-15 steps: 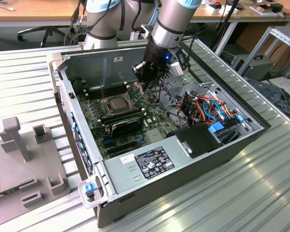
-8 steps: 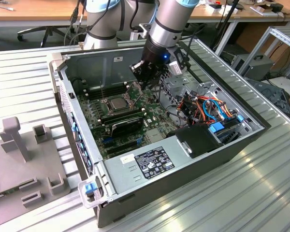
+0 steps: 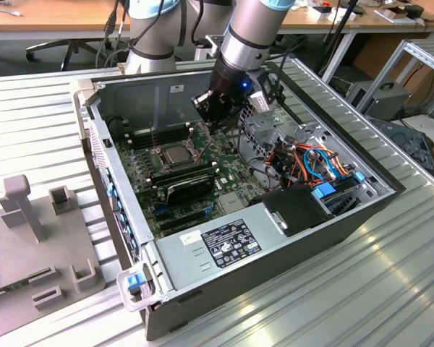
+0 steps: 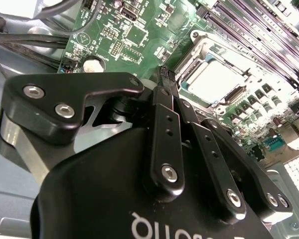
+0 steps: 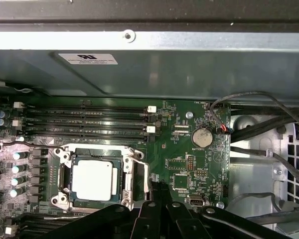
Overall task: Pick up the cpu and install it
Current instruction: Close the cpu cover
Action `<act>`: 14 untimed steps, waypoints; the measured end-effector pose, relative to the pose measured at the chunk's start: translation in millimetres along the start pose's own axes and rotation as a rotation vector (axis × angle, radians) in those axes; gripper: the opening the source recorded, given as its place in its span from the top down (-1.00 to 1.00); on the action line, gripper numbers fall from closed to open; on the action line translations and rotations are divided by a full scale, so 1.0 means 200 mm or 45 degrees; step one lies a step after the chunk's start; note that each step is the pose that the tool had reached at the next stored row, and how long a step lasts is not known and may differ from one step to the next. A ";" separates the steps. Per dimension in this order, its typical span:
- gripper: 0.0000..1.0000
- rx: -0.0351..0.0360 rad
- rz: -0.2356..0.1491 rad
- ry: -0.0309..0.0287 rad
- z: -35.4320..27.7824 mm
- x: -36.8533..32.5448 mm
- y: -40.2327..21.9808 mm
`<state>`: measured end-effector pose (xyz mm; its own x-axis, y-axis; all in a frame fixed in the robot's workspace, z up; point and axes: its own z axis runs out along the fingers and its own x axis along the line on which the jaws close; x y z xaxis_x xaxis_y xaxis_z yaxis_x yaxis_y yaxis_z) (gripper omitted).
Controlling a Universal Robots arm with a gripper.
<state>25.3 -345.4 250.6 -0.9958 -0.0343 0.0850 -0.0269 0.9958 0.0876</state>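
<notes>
Inside the open computer case (image 3: 333, 217), above the motherboard (image 3: 224, 181), the end effector (image 3: 211, 108) hangs on the arm with its black fingers (image 4: 165, 79) pointed down at the board. In the second wrist view the fingers are drawn together to a narrow tip with nothing between them; the end effector carries no part. The tip stands over bare green board just beside the socket frame (image 5: 134, 174), not over the chip itself.

The cpu (image 5: 92, 180) lies flat in the socket, its dull silver top facing up, square with the frame around it. It sits level and centred, which I judge to mean it is already seated in place. In the exterior view the cpu (image 3: 175, 153) is to the exterior view's left of the end effector and close by, apart from the fingers, not touching them.

Memory slots (image 5: 89, 119) run along the far side of the socket, toward the case wall. The case rests on a ribbed metal counter (image 3: 390, 289), lid off, giving the arm open access from above
</notes>
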 end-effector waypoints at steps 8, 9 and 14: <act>0.79 0.0000 0.000 0.0000 0.004 0.039 0.004; 0.79 0.0001 0.000 0.0000 0.004 0.043 0.004; 0.79 0.0000 0.000 0.0000 0.006 0.068 0.005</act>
<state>11.7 -344.8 250.6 -0.9958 -0.0343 0.0850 -0.0268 0.9958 0.0875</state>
